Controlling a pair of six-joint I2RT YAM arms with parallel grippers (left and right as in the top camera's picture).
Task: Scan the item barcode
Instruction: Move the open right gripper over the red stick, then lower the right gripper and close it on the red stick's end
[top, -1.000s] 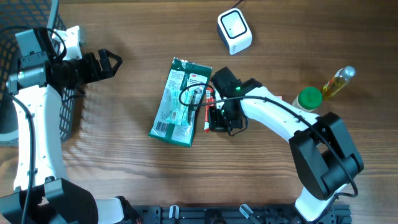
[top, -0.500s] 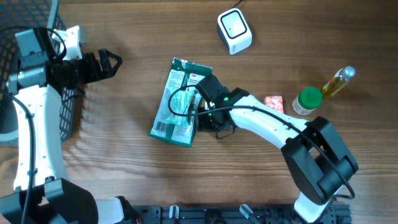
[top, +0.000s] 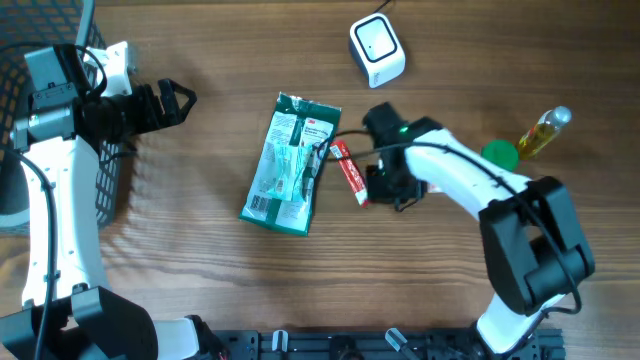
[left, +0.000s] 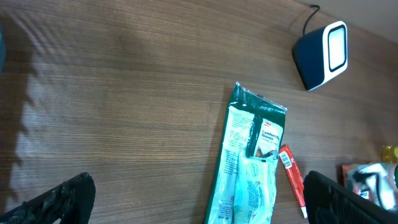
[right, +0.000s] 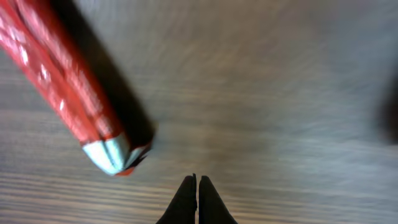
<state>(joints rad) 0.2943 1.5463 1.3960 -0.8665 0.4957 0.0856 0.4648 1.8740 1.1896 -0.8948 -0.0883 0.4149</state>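
Obs., overhead and both wrist views.

Right tool (right: 198, 198): fingers pressed together, tips meeting in a point, nothing between them. It pointed down at bare counter (top: 200, 260).

Red stick pack (top: 349, 172): lay flat on the counter, slanted, its lower end nearest the right tool. In the right wrist view that pale crimped end sat just up and left of the closed tips, near but apart, with no contact seen. The view was blurred and the print was unreadable.

Green packet (top: 288, 165): flat on the counter, just left of the stick pack. The stick's upper end was close to the packet's right edge; I could not tell whether they touched.

Scanner (top: 377, 50): white-faced, at the far edge of the counter, well apart from both items and from the right tool.

Left tool (top: 178, 102): fingers spread wide, empty, beside the black basket (top: 112, 195), well apart from the packet.

Green-capped bottle (top: 500, 155) and yellow bottle (top: 545, 130) stood to the right, beyond the right arm.
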